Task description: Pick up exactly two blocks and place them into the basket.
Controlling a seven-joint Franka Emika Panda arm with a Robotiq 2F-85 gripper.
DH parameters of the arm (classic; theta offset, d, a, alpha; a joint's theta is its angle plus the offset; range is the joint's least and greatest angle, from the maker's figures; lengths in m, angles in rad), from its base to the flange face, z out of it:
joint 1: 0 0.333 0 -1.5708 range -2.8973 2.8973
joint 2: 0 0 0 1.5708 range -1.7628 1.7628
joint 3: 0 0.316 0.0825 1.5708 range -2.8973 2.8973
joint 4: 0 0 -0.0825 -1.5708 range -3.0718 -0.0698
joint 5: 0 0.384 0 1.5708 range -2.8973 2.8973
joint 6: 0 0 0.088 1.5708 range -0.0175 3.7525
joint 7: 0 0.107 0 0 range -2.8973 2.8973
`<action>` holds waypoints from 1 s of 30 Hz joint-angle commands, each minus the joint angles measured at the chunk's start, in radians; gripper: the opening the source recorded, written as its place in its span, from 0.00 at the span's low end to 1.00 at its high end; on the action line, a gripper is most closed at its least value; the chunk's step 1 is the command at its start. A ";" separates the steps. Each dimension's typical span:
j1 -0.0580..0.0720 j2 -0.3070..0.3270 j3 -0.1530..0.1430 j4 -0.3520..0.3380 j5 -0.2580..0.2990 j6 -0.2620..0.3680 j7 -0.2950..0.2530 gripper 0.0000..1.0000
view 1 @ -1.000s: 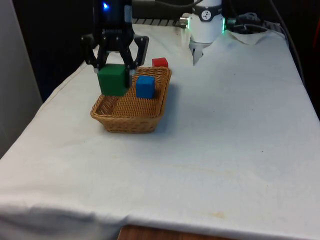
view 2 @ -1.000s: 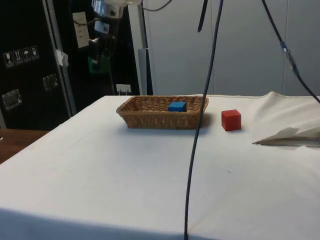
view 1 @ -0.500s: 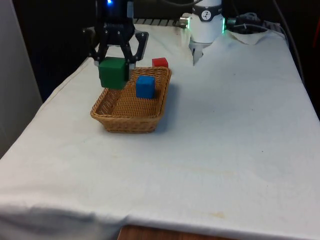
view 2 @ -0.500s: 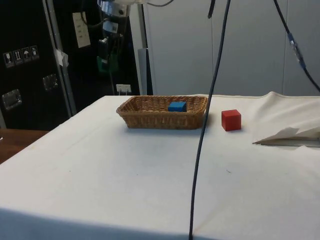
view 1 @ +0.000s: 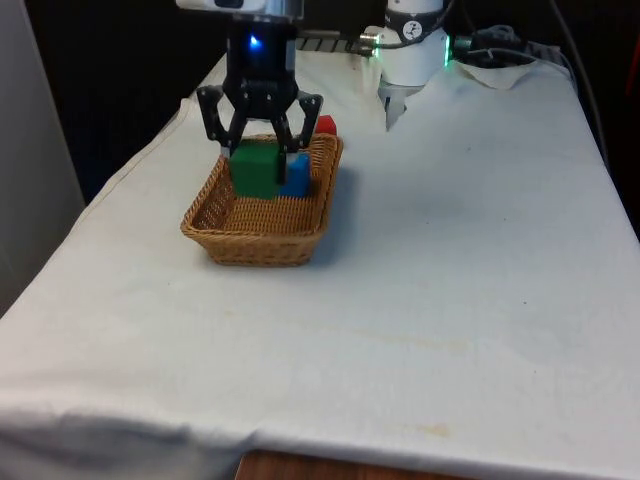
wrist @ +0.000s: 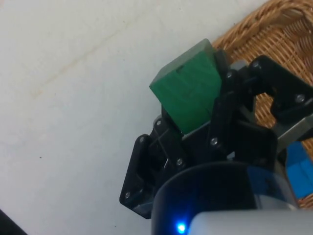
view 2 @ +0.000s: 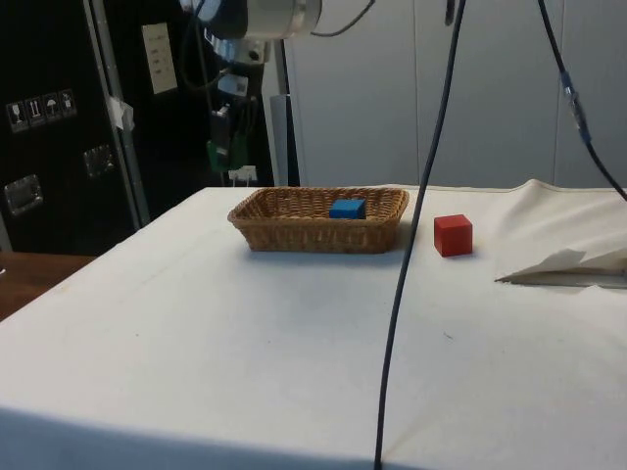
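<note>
Basket (view 1: 262, 228) on white cloth (view 1: 460, 260), dark cabinets (view 2: 59, 117) behind.

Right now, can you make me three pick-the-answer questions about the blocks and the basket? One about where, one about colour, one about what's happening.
1. Where is the red block?
A. In the basket
B. On the cloth beside the basket
C. In the jaws

2. What colour is the block lying in the basket?
A. Blue
B. Yellow
C. Red

3. What is the gripper doing?
A. Hanging empty
B. Holding a green block
C. Lifting the basket

Answers: 1 B, it sits outside the rim. 2 A, the blue block lies inside. 3 B, the jaws clamp it.
</note>
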 commanded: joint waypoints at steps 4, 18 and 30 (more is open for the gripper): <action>0.006 -0.034 0.010 -0.078 0.005 0.055 -0.022 0.03; 0.001 -0.084 0.035 -0.225 0.011 0.148 -0.063 0.03; -0.011 -0.105 0.078 -0.347 0.055 0.263 -0.110 0.03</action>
